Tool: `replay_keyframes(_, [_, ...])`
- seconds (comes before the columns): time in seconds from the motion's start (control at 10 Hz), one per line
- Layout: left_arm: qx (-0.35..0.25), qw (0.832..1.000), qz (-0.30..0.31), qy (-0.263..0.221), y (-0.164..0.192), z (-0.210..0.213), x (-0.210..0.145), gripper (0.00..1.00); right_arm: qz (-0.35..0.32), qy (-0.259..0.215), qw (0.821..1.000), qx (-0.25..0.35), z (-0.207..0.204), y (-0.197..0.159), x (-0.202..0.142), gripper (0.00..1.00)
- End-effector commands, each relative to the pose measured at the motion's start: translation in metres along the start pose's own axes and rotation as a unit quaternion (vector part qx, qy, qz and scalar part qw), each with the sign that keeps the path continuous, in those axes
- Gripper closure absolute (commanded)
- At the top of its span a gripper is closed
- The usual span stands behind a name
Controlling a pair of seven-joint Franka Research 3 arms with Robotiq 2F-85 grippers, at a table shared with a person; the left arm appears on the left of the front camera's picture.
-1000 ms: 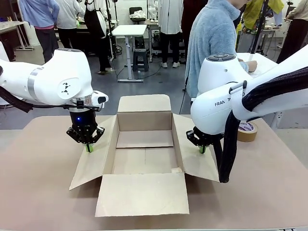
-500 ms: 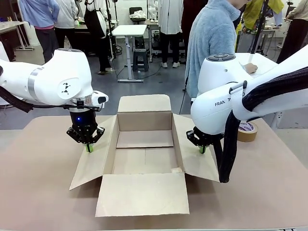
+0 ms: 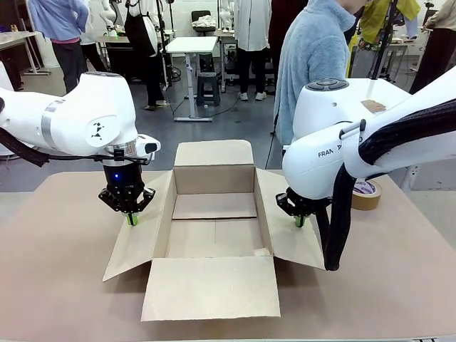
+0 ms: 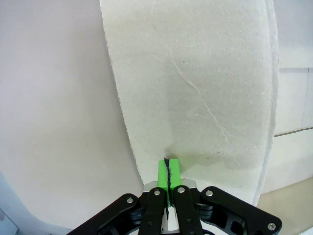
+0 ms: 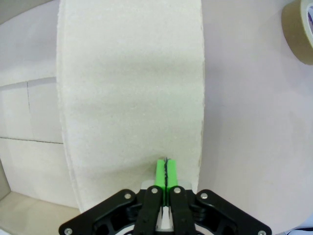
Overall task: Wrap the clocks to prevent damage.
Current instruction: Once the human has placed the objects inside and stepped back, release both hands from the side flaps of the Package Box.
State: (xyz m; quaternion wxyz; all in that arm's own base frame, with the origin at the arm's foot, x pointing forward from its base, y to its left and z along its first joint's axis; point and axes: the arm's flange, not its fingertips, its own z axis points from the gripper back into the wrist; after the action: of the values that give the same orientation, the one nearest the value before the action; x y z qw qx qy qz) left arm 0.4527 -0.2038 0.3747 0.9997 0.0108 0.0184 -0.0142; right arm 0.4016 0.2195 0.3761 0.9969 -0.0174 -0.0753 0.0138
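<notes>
Two shut end effectors, tips down on the side flaps of an open cardboard box.

The cardboard box (image 3: 214, 239) sits mid-counter (image 3: 57, 285) with all four flaps spread. The left end effector (image 3: 131, 219) (image 4: 167, 169) points straight down at 9 o'clock from the box, its green pads pressed together with nothing between them, tips on the left flap (image 3: 139, 242) (image 4: 195, 88) close to its outer edge. The right end effector (image 3: 300, 221) (image 5: 167, 171) does the same at 3 o'clock, closed on nothing, tips on the right flap (image 3: 285, 228) (image 5: 132, 88) near its outer edge. A brown tape roll (image 3: 366, 194) (image 5: 299, 29) lies flat on the counter at about 2 o'clock from the box, apart from the flap. A person in a light blue fleece (image 3: 313, 57) stands beyond the far edge at 1 o'clock. Where the clocks are, I cannot tell.
</notes>
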Motion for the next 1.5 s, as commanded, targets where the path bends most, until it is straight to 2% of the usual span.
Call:
replay_keyframes(0.0, [0.004,1.000,-0.001,0.003,0.0006,-0.0010,-0.0006,1.00,0.000,0.002,1.000,-0.003,-0.0007,0.0002,-0.0010,0.99])
replay_keyframes(1.4, [0.004,1.000,-0.001,0.003,0.0006,-0.0010,-0.0006,1.00,0.000,0.002,1.000,-0.003,-0.0007,0.0002,-0.0010,0.99])
